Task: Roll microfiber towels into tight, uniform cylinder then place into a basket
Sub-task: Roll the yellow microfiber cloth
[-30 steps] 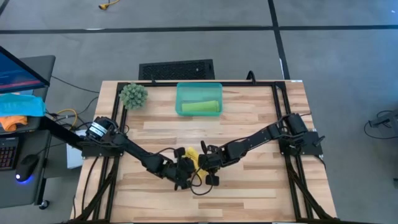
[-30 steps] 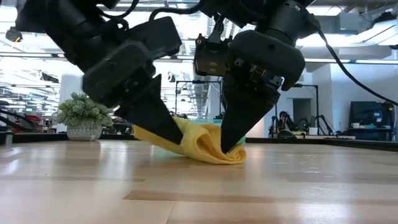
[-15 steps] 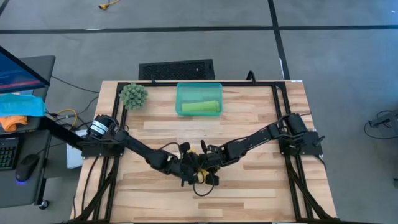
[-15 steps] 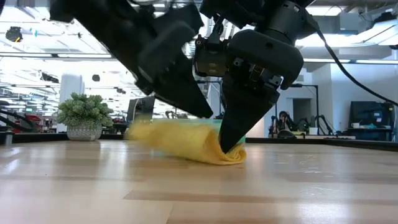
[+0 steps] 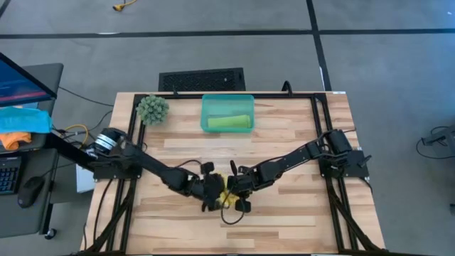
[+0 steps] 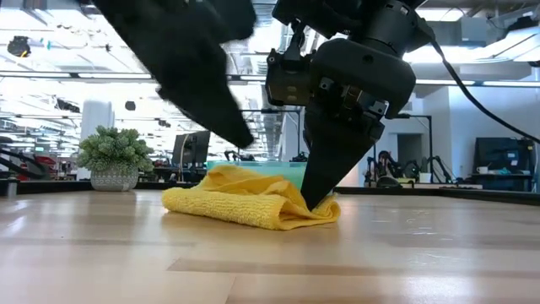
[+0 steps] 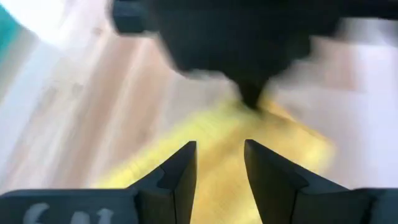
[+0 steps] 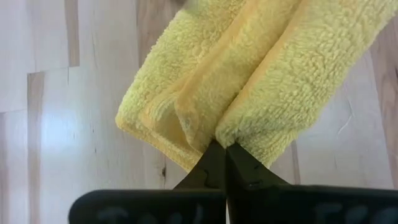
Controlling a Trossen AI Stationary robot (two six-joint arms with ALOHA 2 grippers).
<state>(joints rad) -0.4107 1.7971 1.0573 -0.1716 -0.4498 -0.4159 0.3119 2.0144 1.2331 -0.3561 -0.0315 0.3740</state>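
Fingers of the right arm (image 8: 225,163) are pressed together with no gap, pinching a fold of the yellow towel (image 6: 253,201) down near the bench (image 6: 405,253); in the low view they (image 6: 319,196) come down as a dark wedge onto the cloth's right end. In the right wrist view the towel (image 8: 249,81) is doubled into thick ridges, and the closed tips bite into the crease between two of them.

Fingers of the left arm (image 7: 219,163) stand apart with a clear gap and hold nothing; beyond them lies the blurred yellow cloth (image 7: 211,143). From the low camera this arm is a dark blurred shape above the towel's left part, clear of it.

From above, both arms meet at the front middle of the bench (image 5: 284,220), where only a scrap of yellow (image 5: 227,197) shows between them.

At the back edge sits the teal basket (image 5: 207,114), well apart from the arms, with a rolled lime green towel (image 5: 230,121) lying inside it. A spiky green plant ball (image 5: 152,109) stands just beside the basket, on the left arm's side.
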